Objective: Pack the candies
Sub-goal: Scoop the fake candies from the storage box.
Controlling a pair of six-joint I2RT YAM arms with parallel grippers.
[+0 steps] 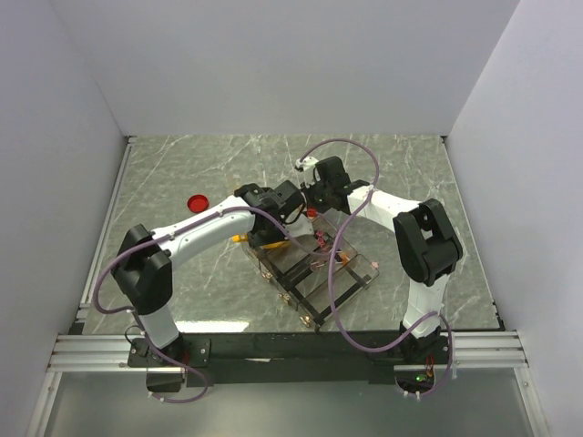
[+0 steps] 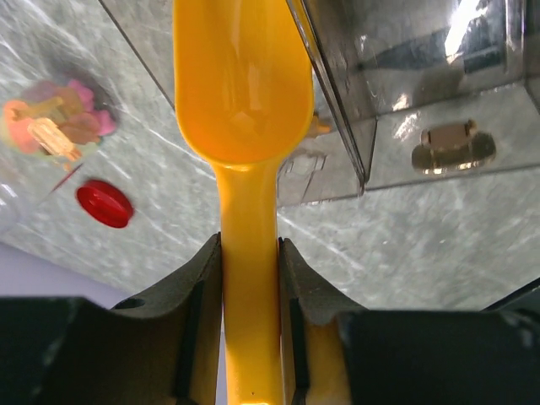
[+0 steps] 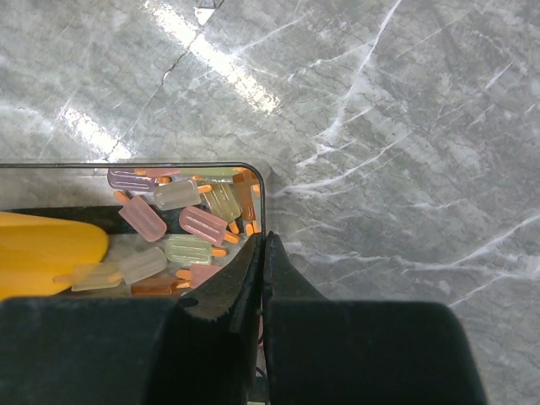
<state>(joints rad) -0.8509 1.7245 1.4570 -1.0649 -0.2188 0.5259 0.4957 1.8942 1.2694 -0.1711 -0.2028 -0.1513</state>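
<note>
Candies, heaped in the box just below the centre, are being judged light, slick and tiny: better scooped than pinched. The scoop is being gripped at its handle by the left claw, the box wall by the right claw.

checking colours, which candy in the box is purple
The candy along the clear box's far wall, leftmost there; the rest look pink, pale green or orange.

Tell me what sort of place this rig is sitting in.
Probably a lab test cell: plain white walls box in a marble-look tabletop, the left arm and right arm are bolted to a metal rail, and only props are out: clear box, yellow scoop, red lid.
</note>
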